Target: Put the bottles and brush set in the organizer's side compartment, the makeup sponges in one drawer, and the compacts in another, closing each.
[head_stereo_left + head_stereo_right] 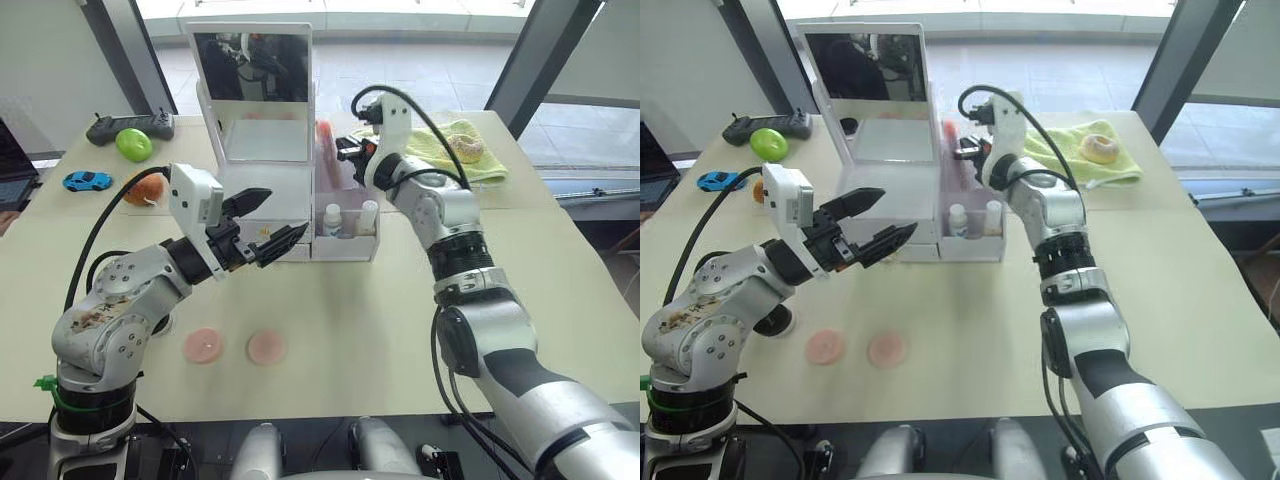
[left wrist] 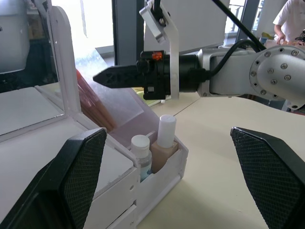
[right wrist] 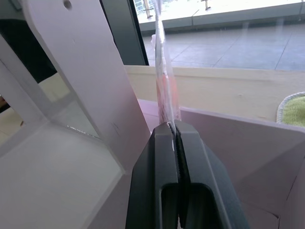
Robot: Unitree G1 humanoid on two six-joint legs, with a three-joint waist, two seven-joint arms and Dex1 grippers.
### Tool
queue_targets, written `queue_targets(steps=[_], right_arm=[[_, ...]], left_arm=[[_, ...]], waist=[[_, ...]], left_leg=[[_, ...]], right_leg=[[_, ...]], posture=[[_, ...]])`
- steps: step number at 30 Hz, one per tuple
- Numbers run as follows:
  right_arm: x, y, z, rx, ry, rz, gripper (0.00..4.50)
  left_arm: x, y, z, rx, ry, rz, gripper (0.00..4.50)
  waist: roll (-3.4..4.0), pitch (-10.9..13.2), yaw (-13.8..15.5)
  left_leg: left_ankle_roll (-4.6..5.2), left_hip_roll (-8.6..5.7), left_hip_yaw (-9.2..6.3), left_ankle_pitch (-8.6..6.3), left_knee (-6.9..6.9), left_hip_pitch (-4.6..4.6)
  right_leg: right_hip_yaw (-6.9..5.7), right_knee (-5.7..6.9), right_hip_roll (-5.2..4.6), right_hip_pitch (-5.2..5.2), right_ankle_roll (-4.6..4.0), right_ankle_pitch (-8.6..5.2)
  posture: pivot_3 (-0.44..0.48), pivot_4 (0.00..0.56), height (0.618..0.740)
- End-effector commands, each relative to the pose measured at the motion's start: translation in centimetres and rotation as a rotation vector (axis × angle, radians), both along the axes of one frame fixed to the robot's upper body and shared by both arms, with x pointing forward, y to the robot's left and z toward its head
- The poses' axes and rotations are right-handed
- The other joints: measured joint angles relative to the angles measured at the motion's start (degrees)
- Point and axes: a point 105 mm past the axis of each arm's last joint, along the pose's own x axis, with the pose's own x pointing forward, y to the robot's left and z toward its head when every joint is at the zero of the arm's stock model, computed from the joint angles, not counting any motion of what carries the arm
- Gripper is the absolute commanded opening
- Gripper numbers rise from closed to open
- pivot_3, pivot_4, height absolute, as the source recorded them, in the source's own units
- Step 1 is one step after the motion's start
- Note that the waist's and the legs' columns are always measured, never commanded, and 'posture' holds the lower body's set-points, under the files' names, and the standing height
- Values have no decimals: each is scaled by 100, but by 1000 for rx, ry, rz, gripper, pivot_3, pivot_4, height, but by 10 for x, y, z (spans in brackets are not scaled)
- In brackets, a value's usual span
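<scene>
Two pink sponges [image 1: 235,347] wait low-left. Right gripper [image 3: 172,131], jaws clenched on the brush set [image 3: 164,90], should lower it straight into the side compartment [image 1: 345,245]; left gripper [image 1: 262,222] gapes idle.

Two bottles [image 1: 348,219] crowd the side compartment [image 1: 350,245] front (rear blocked by right claw [image 1: 347,152]).

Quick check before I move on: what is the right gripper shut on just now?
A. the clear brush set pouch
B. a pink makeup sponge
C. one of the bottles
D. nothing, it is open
A. The right gripper is pinched shut on the edge of the clear brush set pouch over the organizer's side compartment, where both bottles already stand.
</scene>
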Motion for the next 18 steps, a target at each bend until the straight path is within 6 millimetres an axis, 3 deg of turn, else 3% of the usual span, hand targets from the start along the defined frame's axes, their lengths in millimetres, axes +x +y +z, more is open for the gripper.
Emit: queue_targets(steps=[1, 4, 9, 12, 18], right_arm=[[4, -3, 11, -13, -52, -24, 0], [7, -7, -3, -49, -5, -48, 0], [7, -11, 5, -18, -13, -55, 0], [6, -13, 16, 8, -35, -52, 614], [-2, -14, 46, 43, -91, -28, 2605]], left_arm=[[-1, 1, 13, -5, -64, 0, 4485], [-1, 1, 12, -5, -65, -2, 4485], [-1, 0, 12, -6, -67, -12, 4485], [-1, -1, 11, -6, -64, -19, 4500], [-1, -4, 10, -5, -59, -38, 4500]], waist=[[1, 0, -11], [1, 0, -25], [1, 0, -40], [1, 1, -42], [2, 1, -43]], left_leg=[[0, 0, 0, 0, 0, 0], [0, 2, -2, 0, -3, 2], [0, 2, -2, 0, -6, 4], [0, 2, -2, 0, -5, 3], [0, 1, -3, 0, -5, 3]], right_leg=[[1, 0, 0, 0, 0, 0], [1, 3, 2, -2, 0, 0], [0, 3, 3, 0, 0, 1], [0, 3, 2, 0, 0, 1], [0, 4, 2, 0, 0, 1]], posture=[[0, 150, 740], [0, 150, 740], [0, 150, 740], [0, 150, 740], [0, 150, 740]])
